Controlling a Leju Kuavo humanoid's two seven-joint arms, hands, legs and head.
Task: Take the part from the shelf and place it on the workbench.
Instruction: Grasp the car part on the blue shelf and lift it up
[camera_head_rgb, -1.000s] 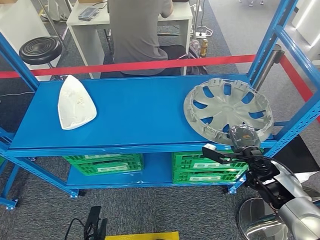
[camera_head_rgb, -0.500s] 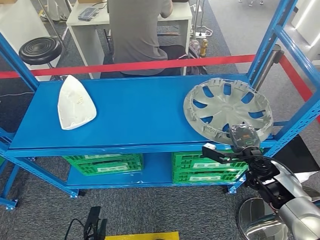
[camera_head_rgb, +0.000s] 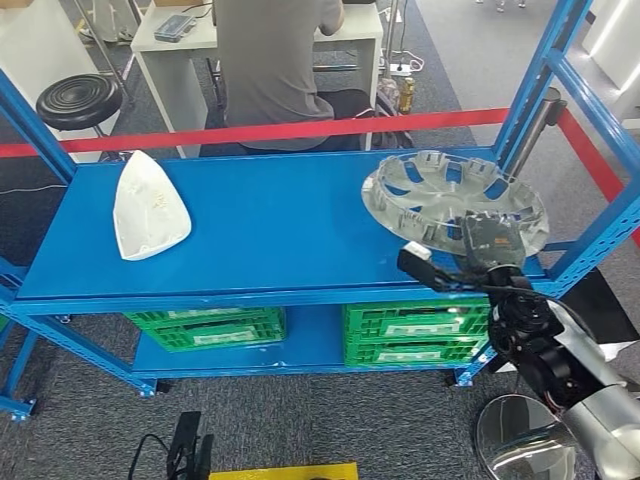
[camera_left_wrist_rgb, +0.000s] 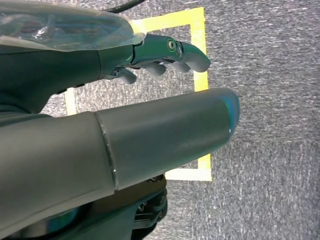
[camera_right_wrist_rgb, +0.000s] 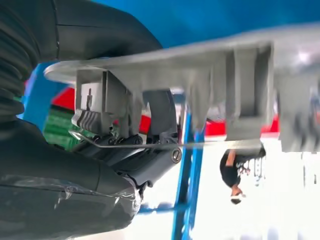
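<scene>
Head view showed my right hand (camera_head_rgb: 489, 243) gripping the near rim of the wheel cover (camera_head_rgb: 453, 200), which sat tilted above the blue shelf (camera_head_rgb: 264, 230), near edge raised to clear it. My left hand (camera_left_wrist_rgb: 158, 107) hung over the floor, fingers apart, holding nothing.

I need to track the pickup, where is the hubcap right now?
In the head view the hubcap is at the blue shelf's right end, its near edge held by the right robot hand.
</scene>
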